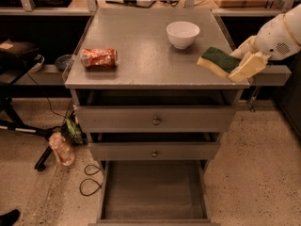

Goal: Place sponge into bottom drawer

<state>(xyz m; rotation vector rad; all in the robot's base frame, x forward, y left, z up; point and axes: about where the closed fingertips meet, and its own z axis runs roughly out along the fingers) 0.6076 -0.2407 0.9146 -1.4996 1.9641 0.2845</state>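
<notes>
The sponge (217,61), pale yellow foam with a dark green top, hangs tilted just above the right front part of the cabinet top (136,46). My gripper (238,60) comes in from the right and is shut on the sponge's right end. The bottom drawer (153,192) is pulled out at the foot of the cabinet, and its flat grey floor shows with nothing in it. The sponge is well above the drawer and to its right.
A white bowl (182,33) stands at the back right of the top and an orange-red drink can (98,58) lies at the left. Two upper drawers with knobs (156,121) sit slightly ajar. A plastic bottle (61,149) and cables (89,182) lie on the floor at the left.
</notes>
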